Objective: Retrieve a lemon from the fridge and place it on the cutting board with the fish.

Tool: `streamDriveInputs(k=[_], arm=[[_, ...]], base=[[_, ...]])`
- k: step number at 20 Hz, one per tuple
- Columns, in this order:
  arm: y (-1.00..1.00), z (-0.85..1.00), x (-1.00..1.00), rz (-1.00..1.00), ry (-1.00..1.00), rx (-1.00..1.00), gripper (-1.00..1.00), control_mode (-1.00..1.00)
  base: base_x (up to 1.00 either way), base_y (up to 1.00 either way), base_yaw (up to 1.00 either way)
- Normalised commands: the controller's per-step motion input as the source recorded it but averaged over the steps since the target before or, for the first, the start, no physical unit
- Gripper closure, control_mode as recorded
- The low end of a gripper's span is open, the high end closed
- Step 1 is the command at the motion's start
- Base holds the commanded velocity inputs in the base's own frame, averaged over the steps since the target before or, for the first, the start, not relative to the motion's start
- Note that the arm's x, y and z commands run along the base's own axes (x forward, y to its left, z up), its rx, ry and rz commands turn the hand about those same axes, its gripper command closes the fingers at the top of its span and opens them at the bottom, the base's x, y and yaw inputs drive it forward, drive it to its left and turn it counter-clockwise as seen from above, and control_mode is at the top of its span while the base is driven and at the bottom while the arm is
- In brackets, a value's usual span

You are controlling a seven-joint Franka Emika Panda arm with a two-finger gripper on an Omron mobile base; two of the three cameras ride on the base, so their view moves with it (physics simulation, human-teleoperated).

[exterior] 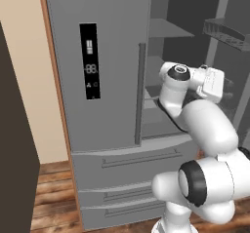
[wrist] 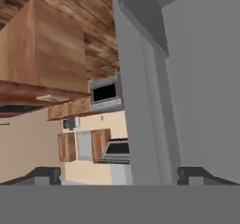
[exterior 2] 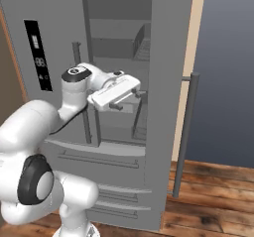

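Inside the fridge [exterior: 107,66] the right-hand door [exterior 2: 166,97] stands swung wide while the left door, the one with the black display panel [exterior: 90,61], is shut. The open compartment shows grey shelves [exterior: 168,29] one above another, and a wire-sided bin [exterior: 227,32] hangs on the inner face of the open door. I cannot make out a lemon on any shelf or in the bin from where I stand; what I can see of them looks bare grey. Below the doors sit three long drawers [exterior: 139,159] with bar handles, all closed.

Reaching into the opening at mid-shelf height is the white arm, its gripper [exterior 2: 130,101] just inside the fridge mouth, beside the edge of the open door. Seen from the hand, the two dark fingertips [wrist: 43,175] stand far apart with nothing between them, so the jaws are spread wide and hold nothing.

Dark wooden planks [exterior 2: 213,191] cover the floor in front of the fridge. A cream wall [exterior: 34,81] runs to the left of it and a dark cabinet [exterior: 14,139] stands nearer still. Past the door's edge, the tilted hand view catches wooden cupboards [wrist: 47,54] and a silver microwave [wrist: 105,93] across the kitchen
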Motion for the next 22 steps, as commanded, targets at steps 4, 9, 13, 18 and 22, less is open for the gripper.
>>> streamDriveInputs(k=[4, 9, 13, 18, 22], arm=[[0.91, -0.01, 0.31, -0.41, -0.3, 0.14, -1.0, -1.0], [0.1, -0.12, 0.63, -0.59, -0.42, 0.55, -1.0, -1.0], [0.32, 0.0, 0.53, -0.59, -0.63, 0.36, -1.0, -1.0], [0.96, 0.01, 0.08, -0.45, -0.75, 0.01, -1.0, -1.0], [0.97, 0.08, 0.0, -0.32, -0.77, -0.09, -1.0, -1.0]], base=[[0.0, 0.0, 0.0], [0.0, 0.0, 0.0], [0.0, 0.0, 0.0], [0.0, 0.0, 0.0], [0.0, 0.0, 0.0]])
